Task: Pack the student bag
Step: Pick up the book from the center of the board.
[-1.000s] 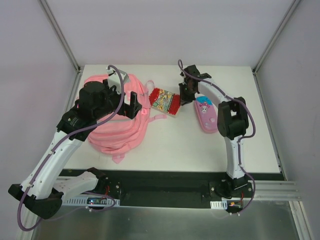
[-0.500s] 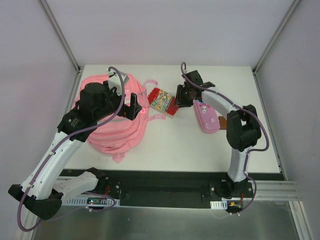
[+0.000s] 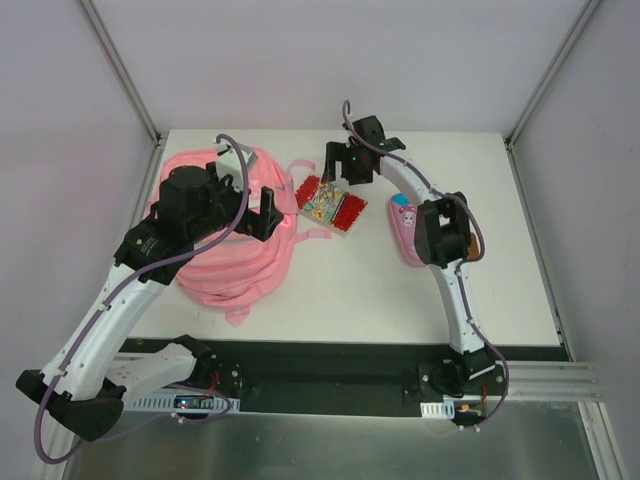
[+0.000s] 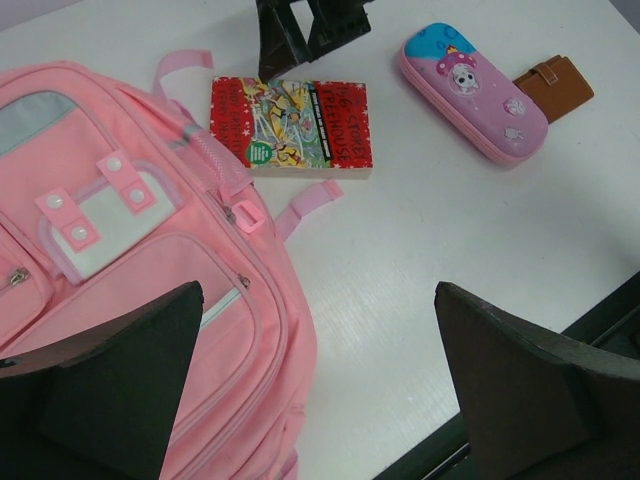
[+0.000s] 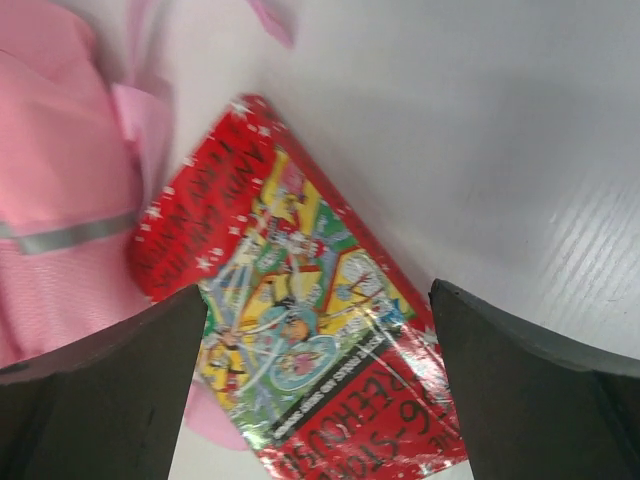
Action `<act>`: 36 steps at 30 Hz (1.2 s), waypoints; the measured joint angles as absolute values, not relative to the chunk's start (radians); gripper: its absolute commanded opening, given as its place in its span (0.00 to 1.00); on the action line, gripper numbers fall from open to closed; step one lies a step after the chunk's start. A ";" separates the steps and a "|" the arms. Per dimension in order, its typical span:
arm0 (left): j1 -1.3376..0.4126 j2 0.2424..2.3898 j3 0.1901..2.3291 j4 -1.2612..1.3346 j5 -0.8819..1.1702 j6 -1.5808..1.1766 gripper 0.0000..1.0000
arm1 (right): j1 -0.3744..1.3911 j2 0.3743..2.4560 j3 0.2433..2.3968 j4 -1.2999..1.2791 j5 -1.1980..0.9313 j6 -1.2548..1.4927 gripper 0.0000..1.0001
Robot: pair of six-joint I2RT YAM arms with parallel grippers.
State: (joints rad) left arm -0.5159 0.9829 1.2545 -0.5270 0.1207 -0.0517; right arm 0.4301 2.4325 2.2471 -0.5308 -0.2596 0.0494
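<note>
The student bag [image 3: 232, 250] is a big pink backpack lying flat on the left of the table, front pockets up [image 4: 120, 250]. My left gripper [image 3: 270, 212] hovers open above its right edge, and in the left wrist view bag and bare table show between its fingers [image 4: 318, 330]. My right gripper [image 3: 340, 165] is open over the far end of a red picture book [image 3: 332, 203]. Nothing is held between its fingers [image 5: 318, 300]. The book [image 5: 300, 330] lies flat beside the bag [image 5: 60, 200].
A pink cartoon pencil case [image 4: 475, 90] lies right of the book [image 4: 292, 125], with a brown wallet [image 4: 553, 87] to the right of it. A pink strap [image 4: 300, 205] pokes out under the book. The white table [image 3: 380, 290] ends at a black rail in front.
My right gripper has opened wide and swung left and farther back, from beside the pencil case to above the book. The left arm and the bag have stayed put.
</note>
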 measured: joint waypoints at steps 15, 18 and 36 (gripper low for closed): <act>-0.516 0.979 1.252 -0.527 0.122 -0.063 0.99 | 0.393 2.471 2.155 -0.520 -0.353 -0.017 0.97; -0.516 0.980 1.252 -0.527 0.127 -0.064 0.99 | 0.408 2.415 2.056 -0.489 -0.344 -0.038 0.87; -0.516 1.019 1.238 -0.527 0.173 -0.090 0.99 | 0.584 1.982 1.364 -0.281 -0.036 0.006 0.45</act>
